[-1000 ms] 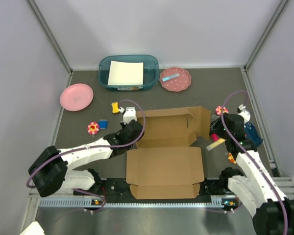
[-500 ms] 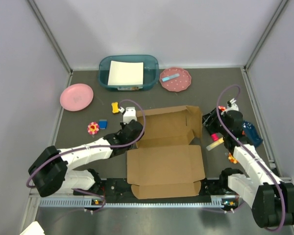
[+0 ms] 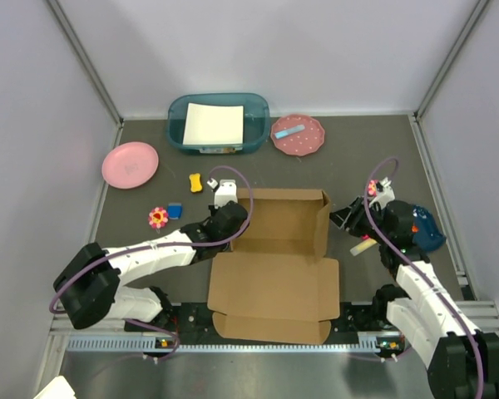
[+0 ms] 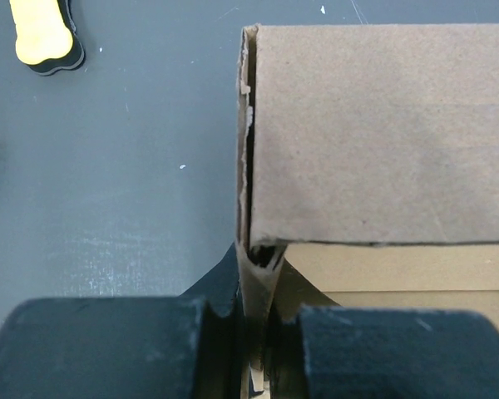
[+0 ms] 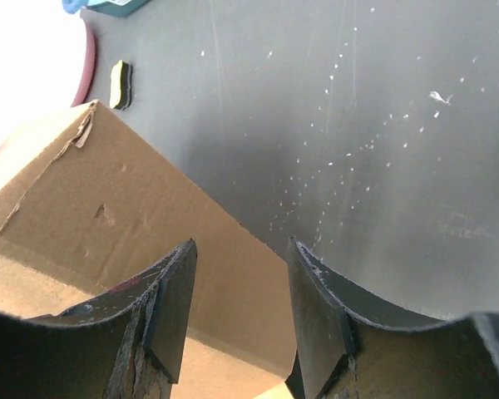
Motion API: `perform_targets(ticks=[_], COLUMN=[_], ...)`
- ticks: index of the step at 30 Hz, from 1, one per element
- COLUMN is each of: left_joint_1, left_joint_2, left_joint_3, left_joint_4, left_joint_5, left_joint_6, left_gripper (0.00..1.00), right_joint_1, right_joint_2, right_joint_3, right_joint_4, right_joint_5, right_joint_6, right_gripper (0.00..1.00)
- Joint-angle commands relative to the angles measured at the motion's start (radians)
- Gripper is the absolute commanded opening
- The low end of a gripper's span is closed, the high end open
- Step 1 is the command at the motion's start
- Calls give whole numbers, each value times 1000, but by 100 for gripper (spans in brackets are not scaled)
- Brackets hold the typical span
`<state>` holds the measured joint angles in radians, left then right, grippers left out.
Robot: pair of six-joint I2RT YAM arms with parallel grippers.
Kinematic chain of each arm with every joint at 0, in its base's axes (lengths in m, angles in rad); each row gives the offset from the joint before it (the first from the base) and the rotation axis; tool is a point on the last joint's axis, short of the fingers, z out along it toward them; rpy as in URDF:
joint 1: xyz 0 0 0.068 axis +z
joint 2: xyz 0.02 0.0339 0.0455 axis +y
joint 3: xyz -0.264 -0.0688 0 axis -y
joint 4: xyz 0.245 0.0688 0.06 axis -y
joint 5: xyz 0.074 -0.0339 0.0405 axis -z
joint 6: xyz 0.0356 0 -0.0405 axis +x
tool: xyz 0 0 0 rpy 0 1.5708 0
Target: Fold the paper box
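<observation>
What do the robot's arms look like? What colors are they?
The left arm and right arm are white tubes with chunky black joints. A purple cable loops along each. The fingers are black and a bit scuffed.

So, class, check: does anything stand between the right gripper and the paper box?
Nothing visible does. The right gripper, jaws open, sits just off the right wall of the paper box, with no object in the gap.

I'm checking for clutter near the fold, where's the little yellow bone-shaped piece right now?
In the top view, the yellow bone-shaped piece lies left of the far-left corner of the paper box, nearer than the teal bin.
</observation>
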<state>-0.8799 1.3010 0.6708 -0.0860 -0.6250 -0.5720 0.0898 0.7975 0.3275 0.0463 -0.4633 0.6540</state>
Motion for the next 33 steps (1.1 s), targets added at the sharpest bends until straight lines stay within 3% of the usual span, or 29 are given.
perform_targets(ticks=[1,22,33], left_joint_1=[-4,-2,-2], left_joint_2=[29,27,26], left_joint_3=[-2,10,10], left_joint_4=[-89,-103,-92], left_joint_5=[25,21,31], left_joint_6=[15,21,29], left_gripper=[0,0,0], right_joint_1=[17,100,146], right_joint_2=[-53,-201,-110], right_joint_3=[1,-2,1], right_joint_4=[64,29,98], right_joint_5=[-74,-104,-161], right_joint_6=[-30,-45,-59], right_gripper=[49,50,50])
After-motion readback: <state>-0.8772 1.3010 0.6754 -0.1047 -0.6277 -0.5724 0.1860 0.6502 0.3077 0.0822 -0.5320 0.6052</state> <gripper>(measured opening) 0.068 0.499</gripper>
